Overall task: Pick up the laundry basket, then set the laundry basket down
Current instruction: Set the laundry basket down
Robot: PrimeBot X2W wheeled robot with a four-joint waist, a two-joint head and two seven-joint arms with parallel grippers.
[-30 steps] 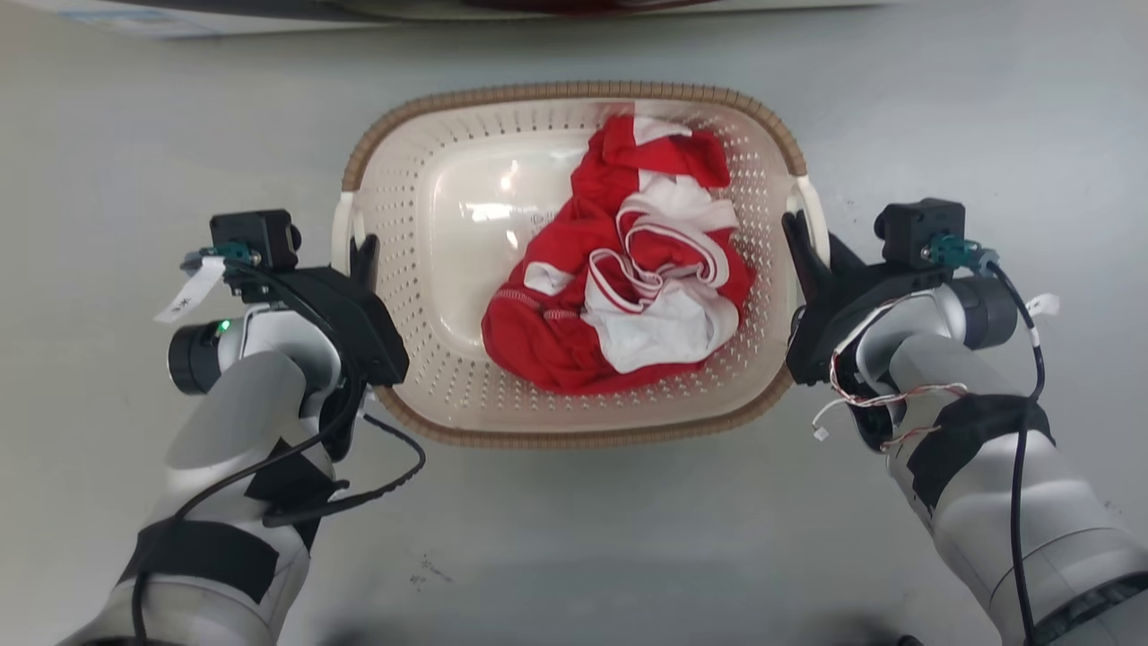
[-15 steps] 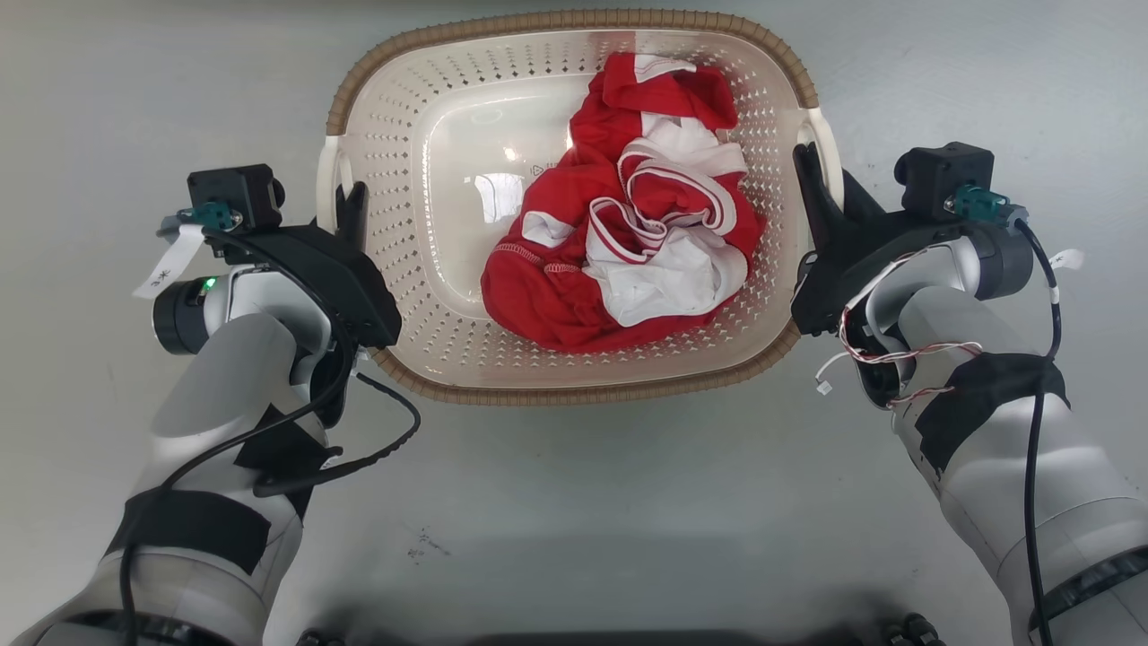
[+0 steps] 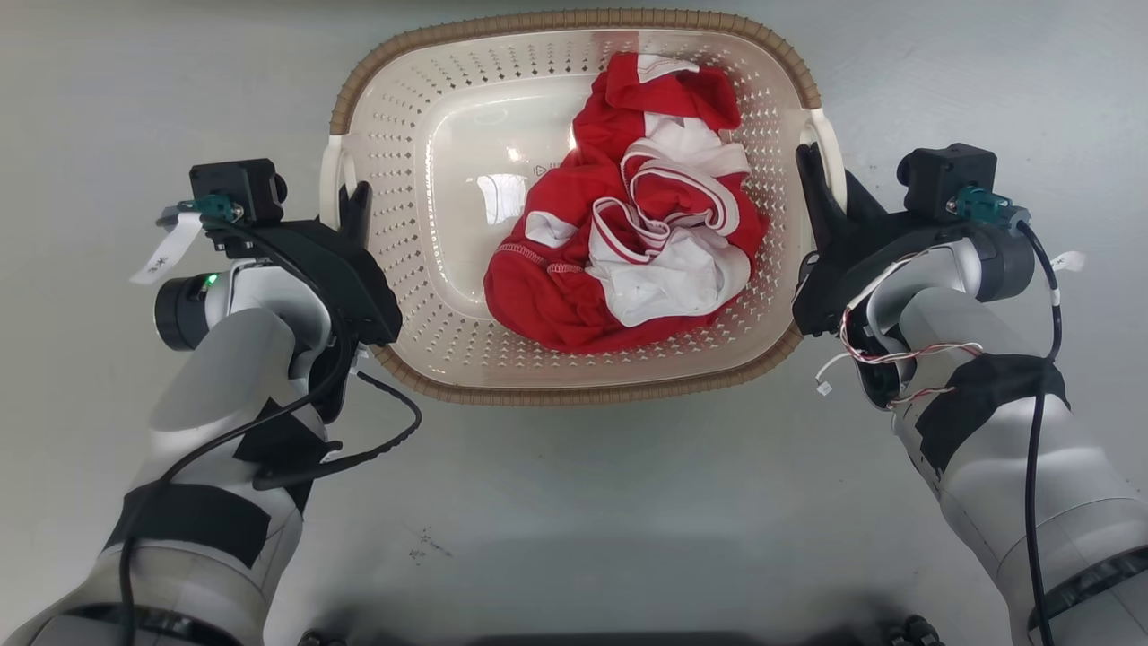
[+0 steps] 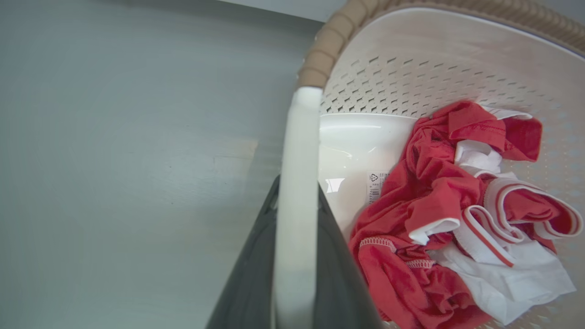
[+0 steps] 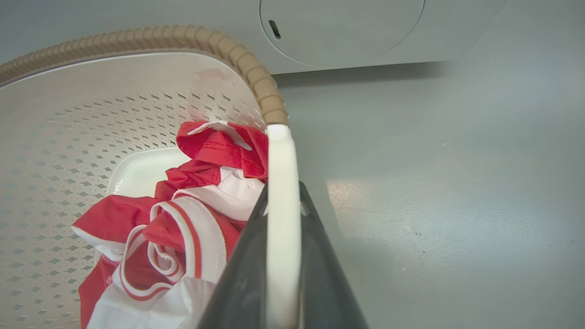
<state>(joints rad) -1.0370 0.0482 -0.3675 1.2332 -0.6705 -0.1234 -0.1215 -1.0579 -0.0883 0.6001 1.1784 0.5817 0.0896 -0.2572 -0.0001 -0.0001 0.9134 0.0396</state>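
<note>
The laundry basket (image 3: 413, 296) is held with long axis left-right; left gripper (image 3: 348, 208) and right gripper (image 3: 818, 184) are clamped on its side handles (image 4: 297, 183), one each end.

The cream-white perforated plastic laundry basket (image 3: 404, 269) has a brown woven-look rim (image 3: 574, 393); the crumpled cloth garment (image 3: 556, 314) is red and white.
</note>
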